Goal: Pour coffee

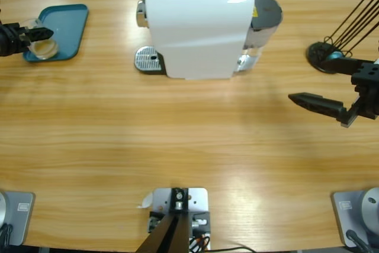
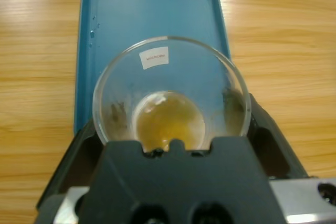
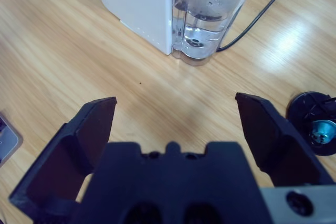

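Observation:
A clear glass cup sits between my left gripper's two jaws, which press on its two sides. A shallow pool of amber coffee lies at its bottom. The cup is over the near end of a teal tray at the table's far left, with the left gripper shut on it. Whether the cup rests on the tray I cannot tell. My right gripper hangs open over bare wood at the right, nothing between its jaws.
A white coffee machine stands at the back middle, its metal drip plate to the left and its water tank to the right. A black cable trails from it. A black holder with a teal capsule is at the right.

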